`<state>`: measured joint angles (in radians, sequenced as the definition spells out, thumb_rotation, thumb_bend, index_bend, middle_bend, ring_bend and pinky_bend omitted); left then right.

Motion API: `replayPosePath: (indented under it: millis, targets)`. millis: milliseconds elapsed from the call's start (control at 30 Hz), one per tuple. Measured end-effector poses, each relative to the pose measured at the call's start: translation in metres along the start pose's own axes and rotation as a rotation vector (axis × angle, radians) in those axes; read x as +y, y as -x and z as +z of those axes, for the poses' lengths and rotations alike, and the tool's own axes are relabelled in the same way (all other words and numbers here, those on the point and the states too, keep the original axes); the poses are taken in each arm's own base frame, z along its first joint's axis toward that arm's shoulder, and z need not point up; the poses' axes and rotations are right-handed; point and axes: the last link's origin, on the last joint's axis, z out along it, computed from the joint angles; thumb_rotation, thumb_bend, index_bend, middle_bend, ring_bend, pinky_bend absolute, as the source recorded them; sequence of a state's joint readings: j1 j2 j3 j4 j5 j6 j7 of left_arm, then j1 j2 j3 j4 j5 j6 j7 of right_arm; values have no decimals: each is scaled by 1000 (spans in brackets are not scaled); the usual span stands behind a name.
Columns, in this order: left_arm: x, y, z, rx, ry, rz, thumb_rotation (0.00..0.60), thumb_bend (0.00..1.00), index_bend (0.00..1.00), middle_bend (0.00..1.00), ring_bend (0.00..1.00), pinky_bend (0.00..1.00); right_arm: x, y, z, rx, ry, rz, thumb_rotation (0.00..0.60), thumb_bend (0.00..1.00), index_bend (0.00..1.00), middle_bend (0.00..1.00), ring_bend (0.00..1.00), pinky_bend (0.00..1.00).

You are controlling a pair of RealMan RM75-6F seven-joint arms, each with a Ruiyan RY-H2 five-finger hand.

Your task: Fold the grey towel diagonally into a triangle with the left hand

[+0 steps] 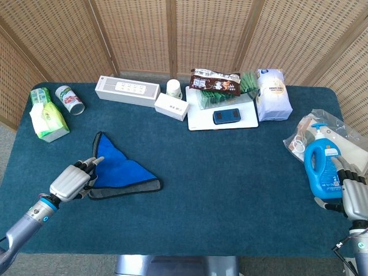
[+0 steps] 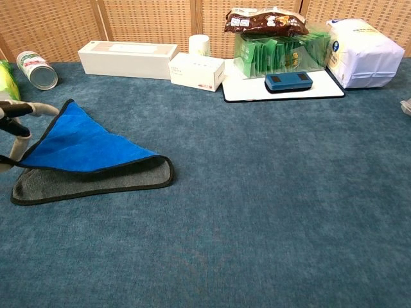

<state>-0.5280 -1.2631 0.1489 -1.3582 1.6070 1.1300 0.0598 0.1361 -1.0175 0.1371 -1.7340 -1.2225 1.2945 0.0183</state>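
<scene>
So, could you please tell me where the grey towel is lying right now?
The grey towel lies on the table's front left in the head view, blue side folded up, with the left hand at its left edge and the tissue pack behind it.

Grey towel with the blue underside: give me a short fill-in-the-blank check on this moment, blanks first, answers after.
1. The folded-over flap of the grey towel with the blue underside shows its ____ side upward.
2. The folded towel's outline is roughly a ____.
3. The left hand is at the towel's ____ edge in the head view.
4. The right hand is beside a blue ____ with a pump top.

Missing words: blue; triangle; left; bottle
</scene>
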Motion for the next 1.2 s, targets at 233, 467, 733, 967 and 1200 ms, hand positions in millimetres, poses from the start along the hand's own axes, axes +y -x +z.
replayPosePath:
  millis: [233, 467, 733, 967, 1200]
  targets:
    - [-2, 11, -4, -38, -3, 2, 600, 498, 624, 0, 134, 269, 0, 1, 0, -2, 1, -3, 600, 0, 39, 0, 0, 0]
    - [-3, 21, -8, -73, -8, 3, 600, 499, 625, 0, 134, 267, 0, 1, 1, -3, 4, -5, 600, 0, 39, 0, 0, 0]
    - [-9, 23, -16, -86, -22, -4, 600, 499, 623, 0, 134, 265, 0, 3, 2, -8, 3, -10, 600, 0, 39, 0, 0, 0]
    - [-5, 28, -17, -106, -8, -6, 600, 501, 618, 0, 129, 261, 0, 3, 2, -8, 3, -8, 600, 0, 39, 0, 0, 0]
    - [-4, 28, -15, -117, -2, 13, 600, 501, 608, 0, 110, 246, 0, 2, 2, -9, 4, -6, 600, 0, 39, 0, 0, 0]
